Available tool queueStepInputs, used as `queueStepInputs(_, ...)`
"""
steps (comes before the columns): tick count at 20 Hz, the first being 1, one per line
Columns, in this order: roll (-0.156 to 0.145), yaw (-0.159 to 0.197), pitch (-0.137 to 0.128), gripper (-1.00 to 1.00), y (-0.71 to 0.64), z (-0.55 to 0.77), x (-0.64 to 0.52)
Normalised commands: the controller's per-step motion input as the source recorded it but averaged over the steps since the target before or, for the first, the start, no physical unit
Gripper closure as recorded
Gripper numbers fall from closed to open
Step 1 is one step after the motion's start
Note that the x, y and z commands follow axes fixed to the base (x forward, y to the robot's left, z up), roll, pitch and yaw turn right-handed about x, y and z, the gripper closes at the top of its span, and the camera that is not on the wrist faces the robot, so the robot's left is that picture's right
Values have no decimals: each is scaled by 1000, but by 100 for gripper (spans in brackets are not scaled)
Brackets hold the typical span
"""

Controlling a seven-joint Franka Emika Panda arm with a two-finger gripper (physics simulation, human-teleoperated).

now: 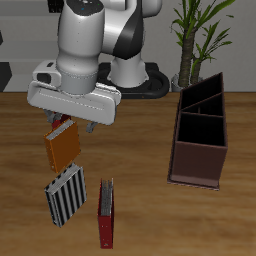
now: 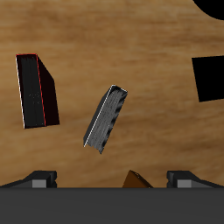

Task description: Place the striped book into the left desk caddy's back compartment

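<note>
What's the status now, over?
Gripper open above the orange book. Striped book untouched on table. Left desk caddy unobstructed.

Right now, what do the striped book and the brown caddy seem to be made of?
The striped book looks like a paper or card cover, matte, with printed black-and-white stripes; a render leaves this open. The left desk caddy looks like dark stained wood or plastic: flat reddish-brown walls, no clear grain, little shine. The table shows a wood grain pattern.
</note>
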Motion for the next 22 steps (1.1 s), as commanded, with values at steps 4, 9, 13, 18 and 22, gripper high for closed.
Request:
queueStepInputs(4, -16, -16, 13, -100, -101, -278, 126)
queueStepInputs(9, -18, -23, 5, -100, -85, -229, 67)
queueStepInputs(13, -7, -7, 19, -100, -89, -424, 97)
queueStepInputs(18, -13, -21, 18, -100, -13, -330, 63)
queueStepInputs(22, -17, -19, 29, -100, -35, -308, 45)
